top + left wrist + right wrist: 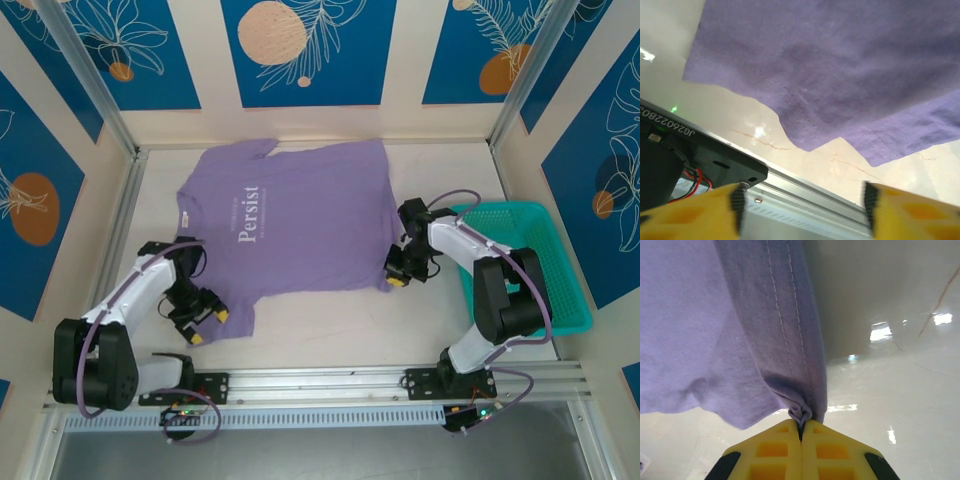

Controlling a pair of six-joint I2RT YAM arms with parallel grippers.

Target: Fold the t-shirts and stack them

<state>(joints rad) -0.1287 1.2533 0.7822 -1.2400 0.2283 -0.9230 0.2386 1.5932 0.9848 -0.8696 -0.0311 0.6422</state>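
1 lavender t-shirt (300,225) lies spread flat on the bench (330,335), its "Persist" lettering facing up. The left pincer (208,326) sits at the shirt's near-left sleeve, its 2 yellow fingers (700,215) apart with nothing between them (the sleeve lies just beyond). The right pincer (397,281) is clamped on a bunched fold of hem at the shirt's right edge, near the teal mesh basket (545,235)

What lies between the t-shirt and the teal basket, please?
The right tool, pinching the t-shirt, and its arm, beside the basket, in the top view.
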